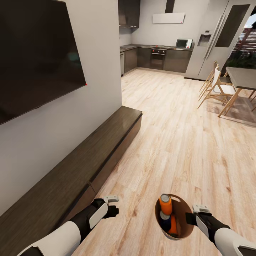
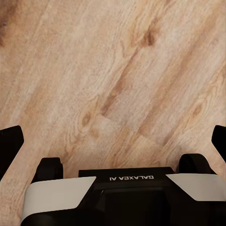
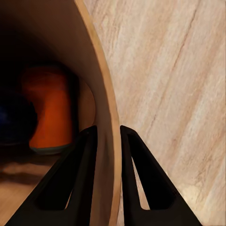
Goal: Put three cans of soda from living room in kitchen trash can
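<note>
Holding the loaded bin, facing the kitchen.

The right gripper (image 1: 192,213) is pinching the bin's (image 1: 185,206) wall, one finger inside and one outside, with two orange cans (image 1: 165,204) and the blue can (image 1: 164,218) already inside. The left gripper (image 1: 113,204) is hanging wide open and empty over the floor (image 1: 170,135). Next, judging by the layout: rolling past the bench (image 1: 89,156) to the kitchen (image 1: 158,53) and keeping the bin level.
</note>
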{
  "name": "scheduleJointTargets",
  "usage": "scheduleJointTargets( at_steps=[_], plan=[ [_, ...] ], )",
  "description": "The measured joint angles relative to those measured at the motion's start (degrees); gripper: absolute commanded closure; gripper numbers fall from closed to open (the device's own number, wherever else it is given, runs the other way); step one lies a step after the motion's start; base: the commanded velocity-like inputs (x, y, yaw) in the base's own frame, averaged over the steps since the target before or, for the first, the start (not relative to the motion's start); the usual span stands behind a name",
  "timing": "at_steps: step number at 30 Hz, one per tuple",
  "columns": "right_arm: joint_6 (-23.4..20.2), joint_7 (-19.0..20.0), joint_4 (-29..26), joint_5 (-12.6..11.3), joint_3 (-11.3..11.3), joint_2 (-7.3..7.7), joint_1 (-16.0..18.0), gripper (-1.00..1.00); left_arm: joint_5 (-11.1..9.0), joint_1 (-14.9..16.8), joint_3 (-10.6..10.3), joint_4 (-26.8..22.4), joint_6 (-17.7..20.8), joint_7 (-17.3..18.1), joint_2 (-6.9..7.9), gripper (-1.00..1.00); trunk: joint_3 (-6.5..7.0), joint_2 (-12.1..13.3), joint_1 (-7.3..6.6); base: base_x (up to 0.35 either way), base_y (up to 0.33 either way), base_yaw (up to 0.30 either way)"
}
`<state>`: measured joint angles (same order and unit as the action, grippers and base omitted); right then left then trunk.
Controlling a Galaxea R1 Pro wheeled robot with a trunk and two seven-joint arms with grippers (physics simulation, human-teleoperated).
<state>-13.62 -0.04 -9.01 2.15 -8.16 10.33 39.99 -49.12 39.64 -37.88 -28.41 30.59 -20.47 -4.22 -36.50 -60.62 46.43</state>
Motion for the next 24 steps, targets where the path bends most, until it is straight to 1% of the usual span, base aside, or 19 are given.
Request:
scheduleJointTargets(
  at_steps=[1, 2, 4, 5, 7, 9, 15, 24],
  plan=[
    [0.31, 0.93, 0.14, -0.83, -0.6, -0.02, -0.04, 1.0, -0.01, 0.0, -0.01, 0.01, -0.01, 0.0, 0.0, -1.0, 0.0, 0.0, 0.0, 0.0, 0.0, 0.0],
    [0.52, 1.55, 0.06, -0.4, -0.99, 0.01, -0.02, 1.0, -0.01, 0.0, -0.01, 0.0, -0.01, 0.0, 0.0, -1.0, 0.01, 0.0, 0.0, 0.0, 0.0, 0.0],
    [0.95, 3.01, 0.36, 0.03, 0.07, 0.04, -0.11, 1.0, 0.04, 0.0, 0.0, 0.0, -0.02, -0.01, 0.0, -1.0, 0.0, 0.0, 0.0, 0.0, 0.0, 0.0],
    [1.04, 3.39, 0.4, -0.18, -0.22, 0.03, -0.15, 1.0, 0.05, 0.0, 0.0, 0.01, -0.03, -0.01, 0.0, -1.0, 0.0, 0.0, 0.0, 0.0, 0.0, 0.0],
    [1.18, 3.83, 0.37, 0.09, -0.69, 0.04, -0.19, 1.0, 0.06, 0.0, 0.0, 0.01, -0.05, -0.01, 0.0, -1.0, 0.0, 0.0, 0.0, 0.0, 0.0, 0.0],
    [1.32, 4.23, 0.68, 0.16, -0.32, 0.03, -0.29, 1.0, 0.07, 0.0, 0.0, 0.01, -0.07, -0.01, 0.0, -1.0, 0.0, 0.0, 0.0, 0.0, 0.0, 0.0],
    [1.55, 4.68, 1.06, 0.25, -0.4, 0.03, -0.77, 1.0, -0.01, 0.0, 0.0, 0.02, -0.17, 0.05, 0.0, -1.0, 0.0, 0.0, 0.0, 0.0, 0.0, 0.0],
    [1.58, 4.73, 1.11, 0.25, -0.45, -0.07, -0.89, 1.0, -0.13, 0.0, 0.0, 0.02, -0.42, 0.07, 0.0, -1.0, -1.61, -3.59, 1.97, 0.0, 0.0, 0.0]
  ],
)
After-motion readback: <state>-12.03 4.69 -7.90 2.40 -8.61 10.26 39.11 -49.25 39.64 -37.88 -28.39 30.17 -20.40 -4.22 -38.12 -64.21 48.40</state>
